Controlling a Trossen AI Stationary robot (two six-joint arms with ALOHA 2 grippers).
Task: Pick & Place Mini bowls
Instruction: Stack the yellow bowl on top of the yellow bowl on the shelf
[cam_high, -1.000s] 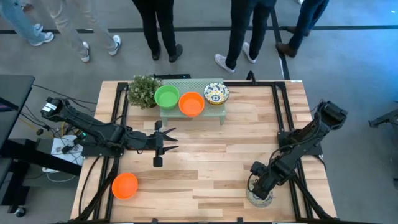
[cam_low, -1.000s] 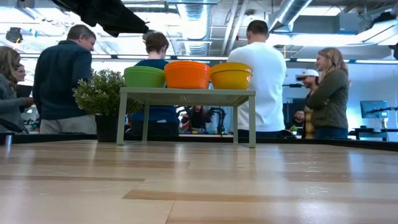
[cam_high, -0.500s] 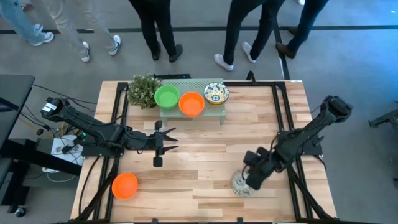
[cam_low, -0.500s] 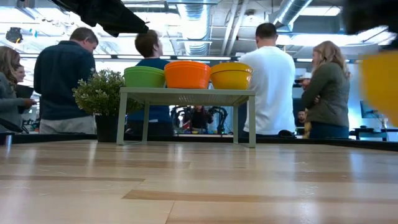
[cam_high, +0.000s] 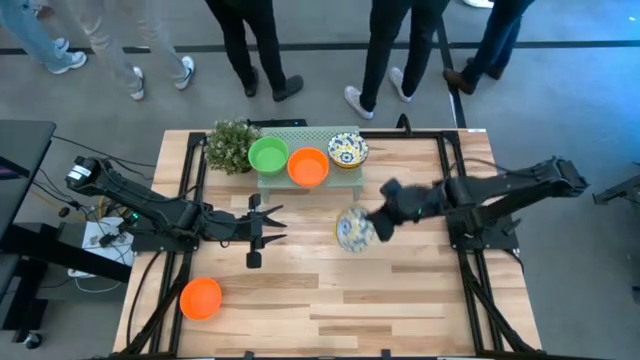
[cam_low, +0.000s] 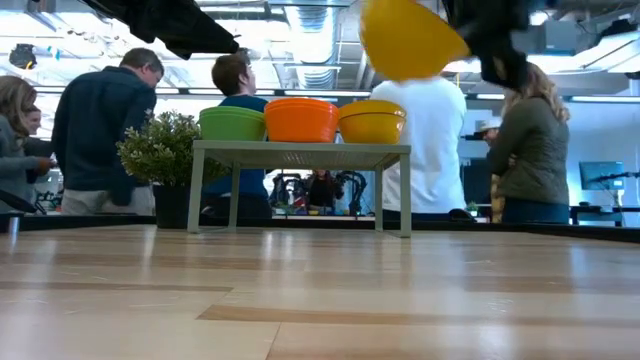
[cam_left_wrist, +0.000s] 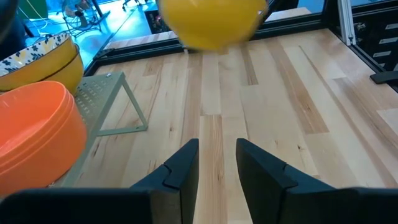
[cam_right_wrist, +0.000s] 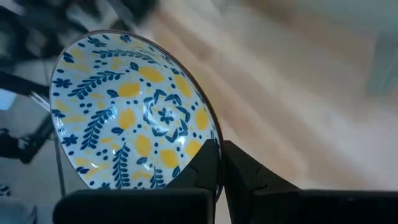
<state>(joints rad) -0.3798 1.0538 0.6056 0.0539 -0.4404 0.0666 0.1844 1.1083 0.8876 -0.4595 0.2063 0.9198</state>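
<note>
My right gripper (cam_high: 369, 226) is shut on a white mini bowl with blue-and-yellow flowers (cam_high: 351, 229), held in the air above the table's middle, just near of the stand. Its yellow underside shows in the low view (cam_low: 408, 38) and the left wrist view (cam_left_wrist: 211, 22). On the pale green stand (cam_high: 345, 172) sit a green bowl (cam_high: 268, 155), an orange bowl (cam_high: 308, 167) and a second floral bowl (cam_high: 348, 151). Another orange bowl (cam_high: 201, 298) rests on the table near its left near corner. My left gripper (cam_high: 275, 223) waits open at the left, touching nothing. My right gripper pinches the floral bowl by its rim (cam_right_wrist: 210, 142), one finger (cam_right_wrist: 205, 163) on the patterned inside and the other (cam_right_wrist: 244, 169) on the outer wall. The fingers come at it from the table's right. The bowl is lifted clear and tilted, its inside facing the wrist.
A small bushy plant (cam_high: 231, 146) stands at the stand's left end. Black frame rails (cam_high: 447, 170) run along the table's left and right sides. Several people stand beyond the far edge. Bare wood (cam_high: 330, 300) lies across the near half of the table.
My right gripper has carried the floral bowl from the table's near right corner up and toward the far left, to above the middle near the stand. The bowl has come clear of the wood and tipped onto its side. My left arm has kept still.
</note>
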